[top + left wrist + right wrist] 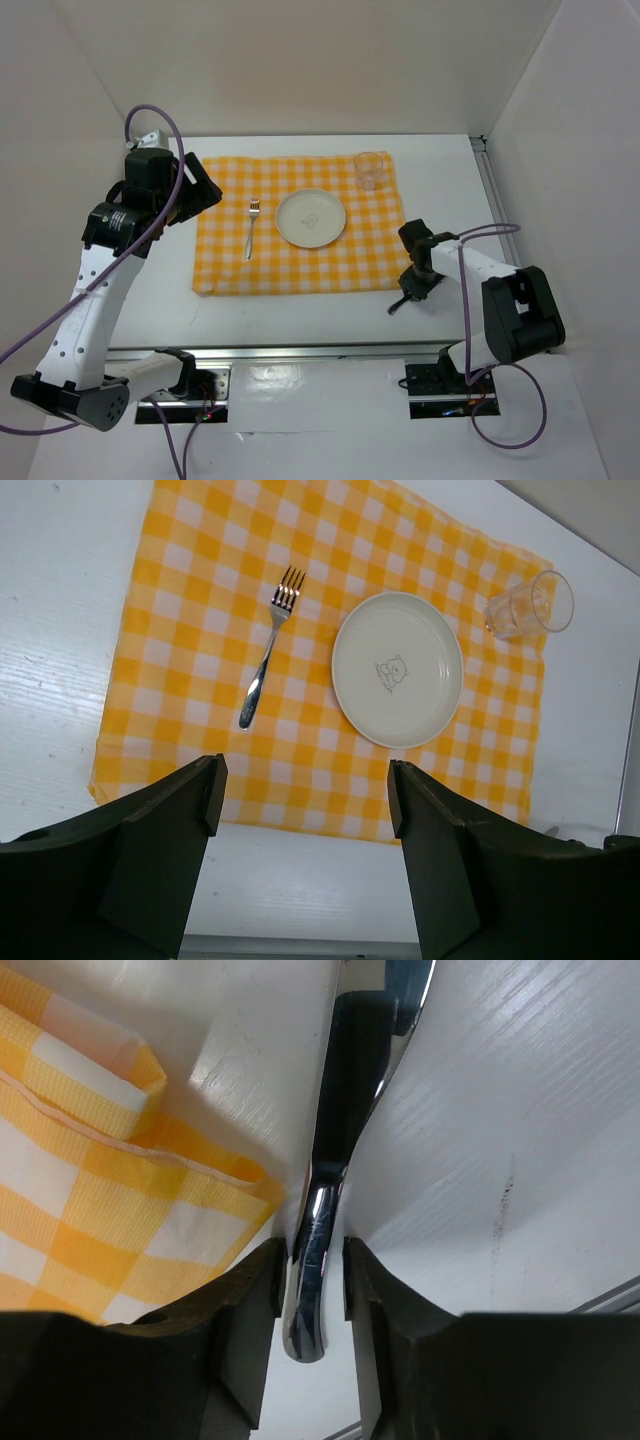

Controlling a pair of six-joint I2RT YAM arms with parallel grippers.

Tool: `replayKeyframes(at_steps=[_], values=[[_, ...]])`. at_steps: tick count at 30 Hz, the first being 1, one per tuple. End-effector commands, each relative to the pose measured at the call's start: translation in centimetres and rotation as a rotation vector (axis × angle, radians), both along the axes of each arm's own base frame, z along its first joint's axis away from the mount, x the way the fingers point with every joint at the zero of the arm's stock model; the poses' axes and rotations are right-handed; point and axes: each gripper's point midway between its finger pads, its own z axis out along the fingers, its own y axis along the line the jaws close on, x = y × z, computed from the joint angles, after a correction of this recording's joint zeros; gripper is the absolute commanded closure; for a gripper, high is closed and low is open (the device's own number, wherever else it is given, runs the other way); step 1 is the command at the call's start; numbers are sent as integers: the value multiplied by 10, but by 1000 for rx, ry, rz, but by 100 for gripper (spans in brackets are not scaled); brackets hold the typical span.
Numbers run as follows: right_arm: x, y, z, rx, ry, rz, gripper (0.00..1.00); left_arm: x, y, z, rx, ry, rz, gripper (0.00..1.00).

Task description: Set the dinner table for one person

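The white dinner table (300,320) carries a yellow-and-white checked cloth (300,272). On the cloth lie a fork (251,228), a white plate (311,218) and a clear glass (369,170). My left gripper (205,190) is open and empty, raised above the cloth's left side. The left wrist view shows the fork (268,650), the plate (398,668) and the glass (530,605) beyond that gripper (305,780). My right gripper (412,288) is low on the table just right of the cloth. It (315,1260) is slightly open around the handle of a shiny metal utensil (318,1220). The utensil's far end is hidden.
A silver rail (300,352) runs along the table's near edge and another (495,200) along its right edge. White walls enclose the back and sides. The cloth's near right corner (210,1170) lies folded right beside the right gripper.
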Motion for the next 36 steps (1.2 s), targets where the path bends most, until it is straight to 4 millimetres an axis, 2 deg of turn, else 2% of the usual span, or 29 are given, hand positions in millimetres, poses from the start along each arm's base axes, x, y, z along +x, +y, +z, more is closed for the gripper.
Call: replayKeyframes(at_steps=[1,5,8,11,13,14,17,23,25,27,30,33,34,36], values=[[-13,-23,-7,-98,32,-21,57,4,3,16,9,-52,3,17],[-6,-16,-15,-38,11,-18,54,4,3,16,9,-52,3,17],[-10,-17,-25,-12,19,-30,54,4,3,16,9,-52,3,17],[-11,-20,-27,-13,20,-41,68,4,3,16,9,-52,3,17],[-13,-25,-23,-38,13,-56,81,4,3,16,9,-52,3,17],[-15,-28,-18,-55,18,-58,86,4,3,16,9,-52,3,17],[-2,-37,14,-115,-79,-87,93,3,1,16,4,-51,-5,17],[35,-44,70,-226,-217,4,97,5,-1,18,-10,-58,-8,17],[44,-46,77,-265,-215,86,97,5,-1,18,-10,-58,-8,17],[69,-36,91,-280,-279,203,97,5,-1,18,-10,-58,-8,17],[92,-14,99,-265,-317,433,97,5,-1,18,-10,-58,-8,17],[112,4,105,-254,-363,554,97,4,-1,14,-8,-49,-8,17],[115,11,100,-230,-353,592,97,4,-1,14,-8,-49,-8,17],[124,24,101,-216,-366,701,97,3,1,13,-2,-41,0,17]])
